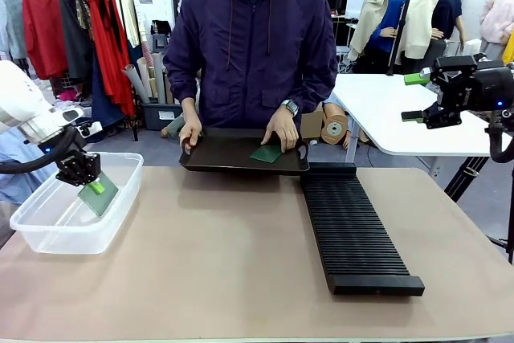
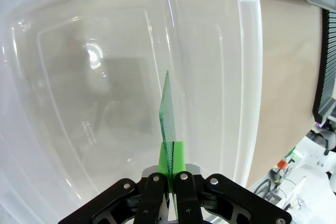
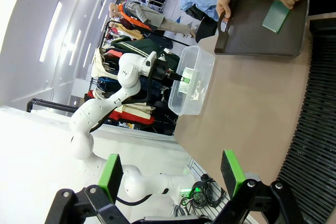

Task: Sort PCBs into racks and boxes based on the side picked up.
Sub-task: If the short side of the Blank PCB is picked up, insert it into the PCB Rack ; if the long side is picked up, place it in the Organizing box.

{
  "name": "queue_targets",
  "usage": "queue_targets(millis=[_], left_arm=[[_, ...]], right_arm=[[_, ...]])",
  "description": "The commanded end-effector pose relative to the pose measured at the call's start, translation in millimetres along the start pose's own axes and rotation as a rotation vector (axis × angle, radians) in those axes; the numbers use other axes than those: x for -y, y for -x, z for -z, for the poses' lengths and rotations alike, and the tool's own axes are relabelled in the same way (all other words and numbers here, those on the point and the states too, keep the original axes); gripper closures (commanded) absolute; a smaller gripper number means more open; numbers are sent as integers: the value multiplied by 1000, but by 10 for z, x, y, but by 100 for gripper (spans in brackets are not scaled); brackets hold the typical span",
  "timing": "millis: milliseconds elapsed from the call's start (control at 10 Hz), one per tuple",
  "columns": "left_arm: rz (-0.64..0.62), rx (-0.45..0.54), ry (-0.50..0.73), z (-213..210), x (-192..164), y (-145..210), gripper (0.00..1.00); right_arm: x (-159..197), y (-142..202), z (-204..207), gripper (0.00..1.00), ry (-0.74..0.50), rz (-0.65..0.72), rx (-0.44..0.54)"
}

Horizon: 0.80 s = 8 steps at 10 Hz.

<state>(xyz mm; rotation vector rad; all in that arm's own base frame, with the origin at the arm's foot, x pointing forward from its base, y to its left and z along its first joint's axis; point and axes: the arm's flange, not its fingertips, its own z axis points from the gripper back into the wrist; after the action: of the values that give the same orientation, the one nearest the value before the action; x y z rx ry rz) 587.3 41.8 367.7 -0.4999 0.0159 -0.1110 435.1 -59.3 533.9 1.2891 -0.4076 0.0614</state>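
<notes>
A: PCB [image 1: 99, 196] location?
B: Pinched tight in left gripper [image 1: 95, 185], hanging upright over the tub's [image 1: 64, 240] bottom, table's left.
A: Right gripper [image 1: 414, 97]?
B: Fingers spread wide, nothing between them, raised off to the right.
A: Anything else?
B: Second PCB [image 1: 266, 153] flat on tray [image 1: 217, 154], person's hand [image 1: 283, 128] on it. Rack [image 1: 353, 230] just beside tray.

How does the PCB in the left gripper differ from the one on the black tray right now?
The held PCB is clamped edge-up in the left gripper; the tray PCB lies flat. The held PCB hangs above the floor of the clear tub; the tray PCB rests on the black tray by the person's hand. Both are thin green rectangular boards.
</notes>
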Motion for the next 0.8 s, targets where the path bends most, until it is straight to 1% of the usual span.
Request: queue_targets(millis=[0, 300, 600, 700], left_arm=[[11, 25, 39, -18, -69, -28, 96], [12, 36, 65, 26, -149, -29, 58], [13, 46, 65, 67, -192, -17, 12], [12, 49, 55, 43, -174, -12, 0]], right_arm=[[-30, -18, 2, 0, -7, -9, -1], [-30, -18, 2, 0, -7, -9, -1], [-30, -18, 2, 0, -7, -9, -1], [-30, -18, 2, 0, -7, -9, -1]])
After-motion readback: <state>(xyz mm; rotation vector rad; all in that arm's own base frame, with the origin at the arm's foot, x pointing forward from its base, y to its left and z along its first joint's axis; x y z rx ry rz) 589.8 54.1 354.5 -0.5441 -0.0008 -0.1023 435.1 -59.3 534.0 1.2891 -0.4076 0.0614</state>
